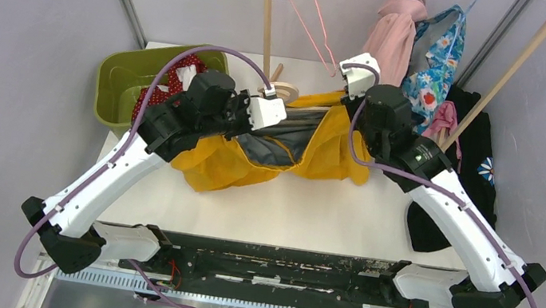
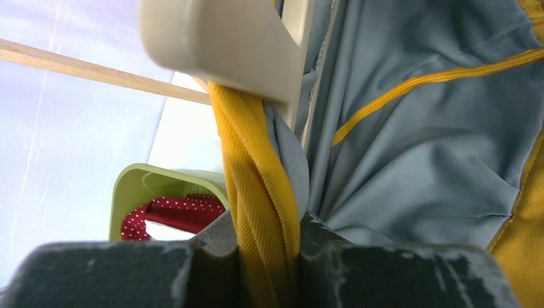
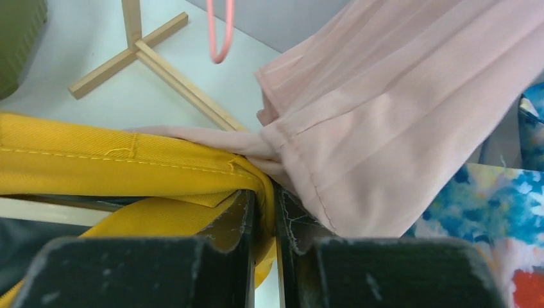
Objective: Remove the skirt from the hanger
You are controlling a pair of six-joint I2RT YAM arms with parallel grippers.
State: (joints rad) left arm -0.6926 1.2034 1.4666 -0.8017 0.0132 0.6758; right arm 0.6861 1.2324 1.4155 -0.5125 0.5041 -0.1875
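Observation:
The yellow skirt (image 1: 269, 161) with grey lining (image 2: 417, 160) hangs stretched between my grippers above the middle of the table. One end of its waistband (image 2: 256, 179) runs up under the hanger's cream clip (image 2: 218, 45), just above my left gripper (image 2: 268, 231), which is shut on that twisted waistband. In the top view the left gripper (image 1: 285, 111) sits at the skirt's left end. My right gripper (image 1: 347, 100) is at the skirt's right end. There the right gripper (image 3: 263, 199) is shut on the yellow waistband's (image 3: 96, 160) corner. A pale bar (image 3: 38, 208) shows under the band.
A green bin (image 1: 123, 77) holding a red dotted cloth (image 1: 171, 83) stands at the back left. A wooden rack post (image 1: 267, 16) and an empty pink hanger (image 1: 307, 6) rise behind. Pink (image 1: 395, 34), floral (image 1: 435, 64) and black (image 1: 477, 167) garments hang at the right, the pink one (image 3: 398, 115) touching my right fingers.

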